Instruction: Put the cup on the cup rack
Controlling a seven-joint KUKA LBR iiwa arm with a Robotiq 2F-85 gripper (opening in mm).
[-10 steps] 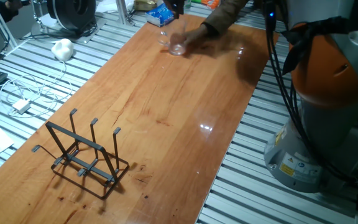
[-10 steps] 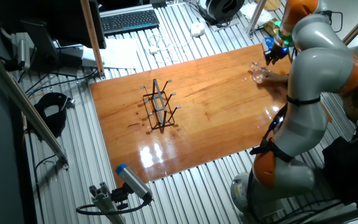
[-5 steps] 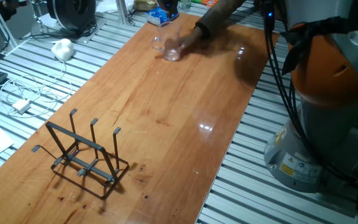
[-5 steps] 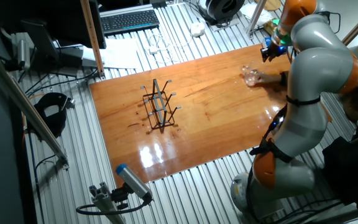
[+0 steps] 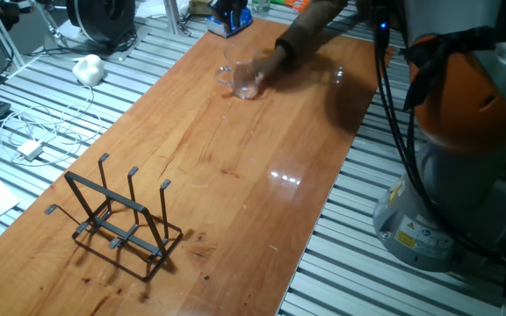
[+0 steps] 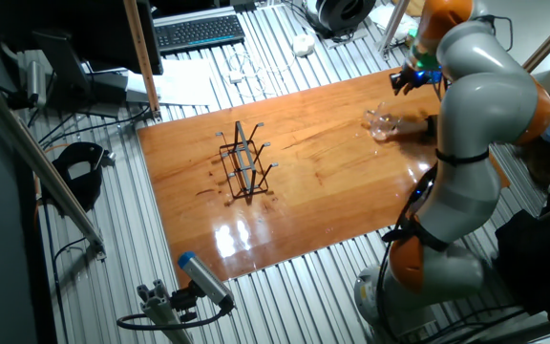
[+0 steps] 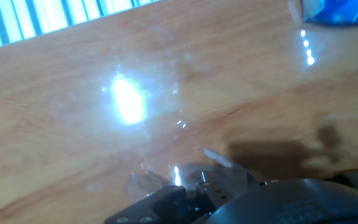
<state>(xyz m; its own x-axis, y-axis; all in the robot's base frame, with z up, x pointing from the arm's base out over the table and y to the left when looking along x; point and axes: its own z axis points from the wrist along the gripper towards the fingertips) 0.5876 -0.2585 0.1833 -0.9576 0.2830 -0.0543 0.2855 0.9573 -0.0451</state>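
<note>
The clear glass cup [image 5: 241,77] stands on the wooden table [image 5: 235,175] near its far end, with a person's hand [image 5: 275,54] in a dark sleeve at it. It also shows in the other fixed view [image 6: 380,122] and, as a blurred glint, low in the hand view [image 7: 166,176]. The black wire cup rack [image 5: 119,219] stands far off at the near left end; the other fixed view shows it too [image 6: 243,162]. My gripper [image 6: 407,79] hangs above the table's far edge, beyond the cup and apart from it [image 5: 229,10]. Its jaws are blurred.
A blue packet [image 7: 337,12] lies by the table's far edge under the gripper. A white lump [image 5: 88,68] and cables [image 5: 33,140] lie on the slatted surface to the left. The robot's orange and grey base [image 5: 464,149] stands to the right.
The person's hand has slid the cup a little along the table toward the rack. My gripper has shifted left along the far edge.
</note>
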